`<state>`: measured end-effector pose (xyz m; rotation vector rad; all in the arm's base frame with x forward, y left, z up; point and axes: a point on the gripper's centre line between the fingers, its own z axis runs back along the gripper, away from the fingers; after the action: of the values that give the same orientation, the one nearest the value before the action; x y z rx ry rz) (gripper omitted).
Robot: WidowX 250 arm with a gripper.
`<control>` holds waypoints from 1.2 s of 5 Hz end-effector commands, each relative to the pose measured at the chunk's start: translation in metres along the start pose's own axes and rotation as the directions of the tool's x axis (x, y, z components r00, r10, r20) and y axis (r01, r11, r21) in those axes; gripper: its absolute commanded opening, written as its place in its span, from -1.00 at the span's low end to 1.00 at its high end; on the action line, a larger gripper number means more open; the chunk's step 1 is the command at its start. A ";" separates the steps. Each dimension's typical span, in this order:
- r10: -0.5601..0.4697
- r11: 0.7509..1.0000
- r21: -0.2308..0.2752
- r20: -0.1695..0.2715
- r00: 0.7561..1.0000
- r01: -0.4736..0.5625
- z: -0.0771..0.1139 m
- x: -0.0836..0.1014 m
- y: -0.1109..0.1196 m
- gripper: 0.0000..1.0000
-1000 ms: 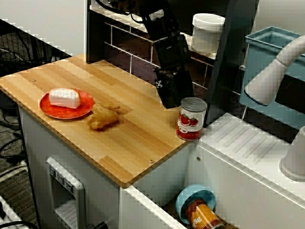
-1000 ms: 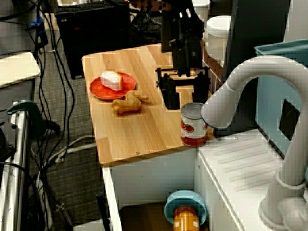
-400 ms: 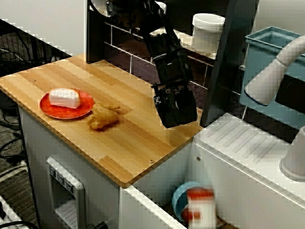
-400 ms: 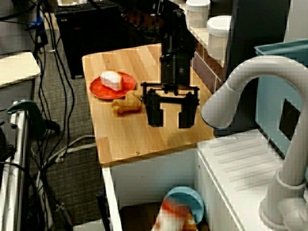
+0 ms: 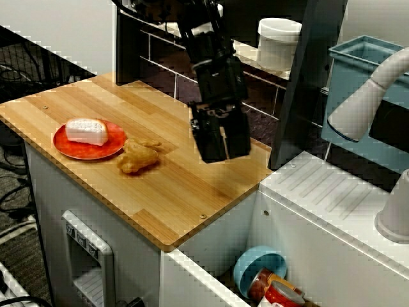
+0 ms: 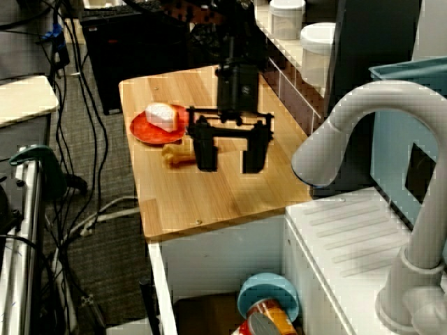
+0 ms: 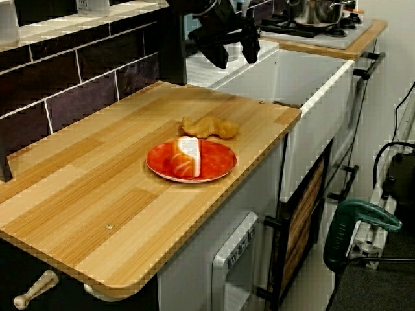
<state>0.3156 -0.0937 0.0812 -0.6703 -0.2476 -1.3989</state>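
The claw [image 5: 220, 137] hangs over the counter [image 5: 160, 204], its fingers pointing down and spread wide apart, with nothing between them. In the view over the tap both fingers [image 6: 204, 152] appear clear of the wood. Nearest to it is the chicken piece [image 5: 137, 155]. In the view from the sink side it lies flat on bare wood, at about nine o'clock from the claw. Just beside the chicken piece, at ten o'clock, the red plate [image 5: 64, 148] carries a white wedge [image 5: 86, 130]. The wedge rests on its broad face, so I judge it sits steady. At five o'clock from the claw, down in the sink [image 5: 220, 240], a can [image 5: 276, 295] lies tipped against a blue bowl [image 5: 255, 263].
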 end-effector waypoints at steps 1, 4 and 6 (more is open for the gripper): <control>-0.046 0.995 0.083 -0.146 0.988 0.059 0.040 -0.020 -0.029 1.00; 0.383 0.893 0.343 -0.242 0.891 -0.291 0.035 -0.044 -0.049 1.00; 0.444 0.863 0.371 -0.237 0.864 -0.342 0.039 -0.053 -0.054 1.00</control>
<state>0.2625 -0.0247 0.0764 -0.2280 -0.0196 -1.0038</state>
